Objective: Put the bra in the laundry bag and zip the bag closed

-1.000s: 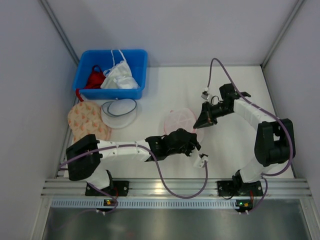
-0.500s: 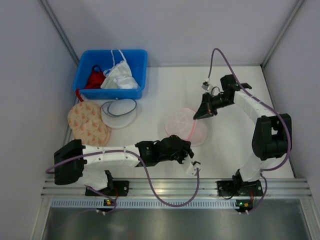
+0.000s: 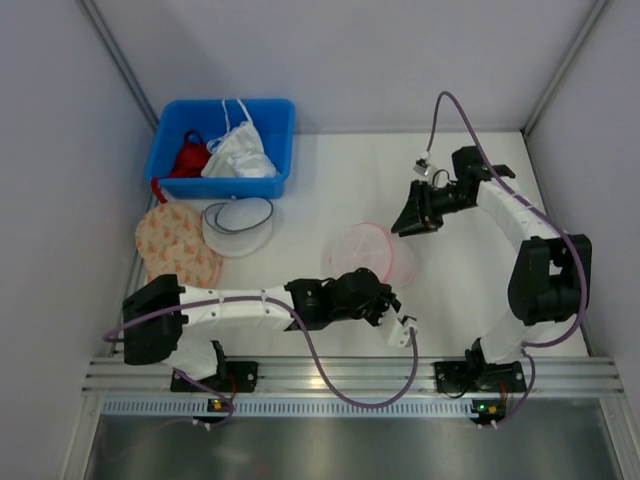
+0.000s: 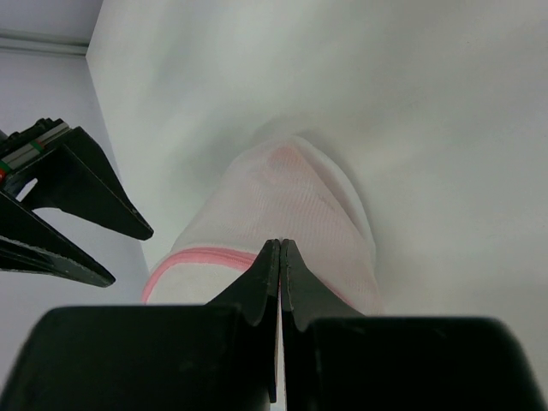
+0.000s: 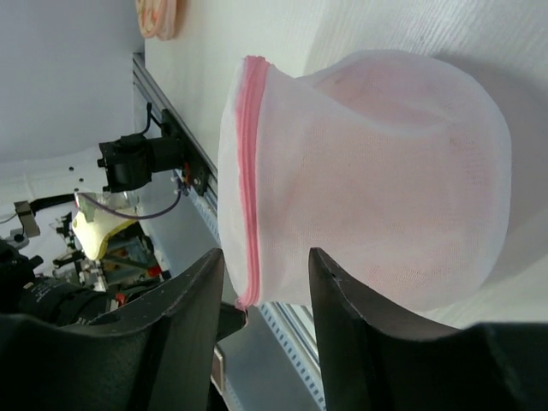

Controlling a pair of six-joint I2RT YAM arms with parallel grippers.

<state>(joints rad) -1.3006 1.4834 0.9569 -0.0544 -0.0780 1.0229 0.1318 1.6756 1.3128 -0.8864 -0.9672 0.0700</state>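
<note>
As the right gripper (image 3: 405, 226) half-opens its jaws, empty, off the laundry bag (image 3: 362, 250), the left gripper (image 4: 279, 246) stays clamped on its rim, so zipping looks done.

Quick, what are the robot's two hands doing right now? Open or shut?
Left gripper: shut, pinching the laundry bag.
Right gripper: open, holding nothing.

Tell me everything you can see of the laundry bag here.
The laundry bag is a rounded pouch of see-through white mesh with a thin pink zip rim, and something pale pink shows faintly inside. It bulges upward from the white table, its near rim pinched in the shut left gripper. The open right gripper is beside its far side; contact cannot be told.
</note>
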